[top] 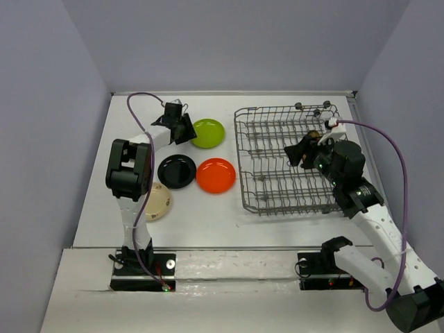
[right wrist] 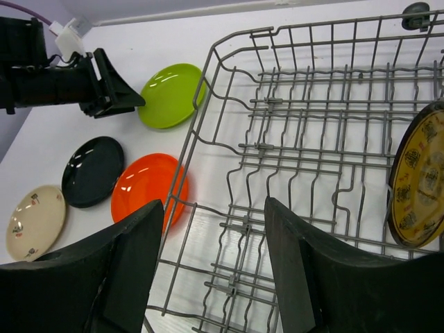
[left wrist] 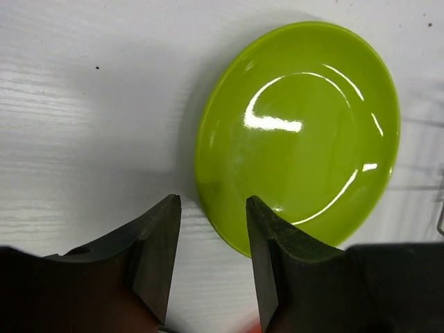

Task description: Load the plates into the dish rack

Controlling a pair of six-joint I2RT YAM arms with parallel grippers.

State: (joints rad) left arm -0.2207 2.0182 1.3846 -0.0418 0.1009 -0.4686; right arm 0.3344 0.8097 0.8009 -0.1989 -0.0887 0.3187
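Note:
The lime green plate lies flat on the table left of the dish rack. My left gripper is open at its left rim; in the left wrist view the gripper hangs just above the green plate's near edge. The black plate, orange plate and beige plate lie flat in front. My right gripper is open and empty above the rack. The dark brown patterned plate stands upright in the rack at the right.
Grey walls close the table at the back and sides. My left arm's body stands over the beige plate's left part. A purple cable runs along each arm.

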